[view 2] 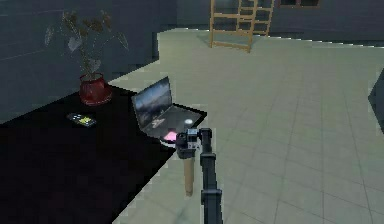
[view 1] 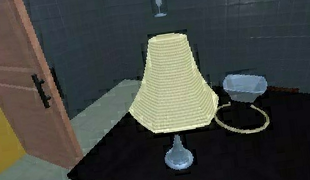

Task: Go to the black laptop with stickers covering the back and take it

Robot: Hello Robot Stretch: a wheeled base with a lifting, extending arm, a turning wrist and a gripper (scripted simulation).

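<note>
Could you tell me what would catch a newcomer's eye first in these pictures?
A large table lamp with a pale yellow shade stands mid-picture in the forward view, on a black table. In the arm side view, an open black laptop sits near the edge of a black tabletop, with the claw close by. A potted plant in a red pot stands to the laptop's left.

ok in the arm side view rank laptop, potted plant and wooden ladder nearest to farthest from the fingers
1. laptop, on the black table, close by
2. potted plant, table's far left end
3. wooden ladder, across the floor, top
</note>
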